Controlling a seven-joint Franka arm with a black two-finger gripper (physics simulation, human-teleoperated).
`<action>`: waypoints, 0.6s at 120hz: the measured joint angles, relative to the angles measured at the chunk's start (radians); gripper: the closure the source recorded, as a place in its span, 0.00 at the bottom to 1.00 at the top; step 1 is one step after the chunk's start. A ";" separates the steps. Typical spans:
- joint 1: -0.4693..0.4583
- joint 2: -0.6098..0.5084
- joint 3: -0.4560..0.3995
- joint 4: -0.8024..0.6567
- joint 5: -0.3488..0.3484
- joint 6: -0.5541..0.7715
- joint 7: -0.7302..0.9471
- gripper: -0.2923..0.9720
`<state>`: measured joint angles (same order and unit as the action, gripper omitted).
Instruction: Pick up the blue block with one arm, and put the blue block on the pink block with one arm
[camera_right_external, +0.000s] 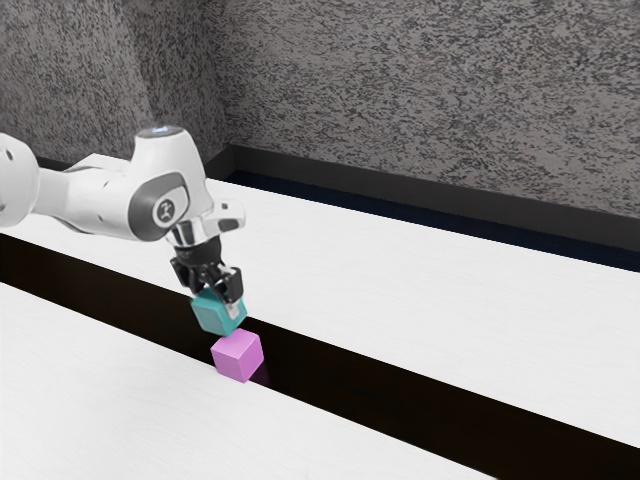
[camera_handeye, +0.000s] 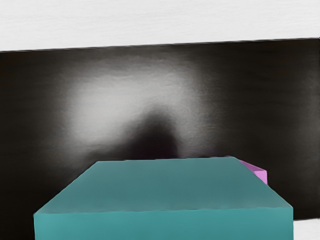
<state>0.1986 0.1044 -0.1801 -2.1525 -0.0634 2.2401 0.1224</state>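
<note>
The dark strip (camera_right_external: 420, 410) runs beneath the gripper (camera_right_external: 217, 293), which is clamped on the blue block (camera_right_external: 211, 315). The pink block (camera_right_external: 237, 355) sits just below the gripper, slightly off-centre, one corner (camera_handeye: 257, 174) peeking past the held block.

arm entered from the exterior view's left. gripper (camera_right_external: 220, 299) clamped the blue block (camera_right_external: 212, 317), teal in shade and tilted, directly above the pink block (camera_right_external: 237, 356). contact between the 2 blocks could not be confirmed. pink block sat at the edge of the dark strip (camera_right_external: 400, 400) on the white table (camera_right_external: 450, 290).
</note>
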 joint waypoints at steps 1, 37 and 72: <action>0.000 0.000 -0.001 -0.001 0.000 0.000 -0.002 0.47; 0.001 -0.001 -0.031 -0.021 -0.002 0.003 -0.078 0.47; -0.003 -0.023 -0.058 -0.039 -0.002 0.002 -0.133 0.47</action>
<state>0.1954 0.0818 -0.2383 -2.1916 -0.0653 2.2417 -0.0109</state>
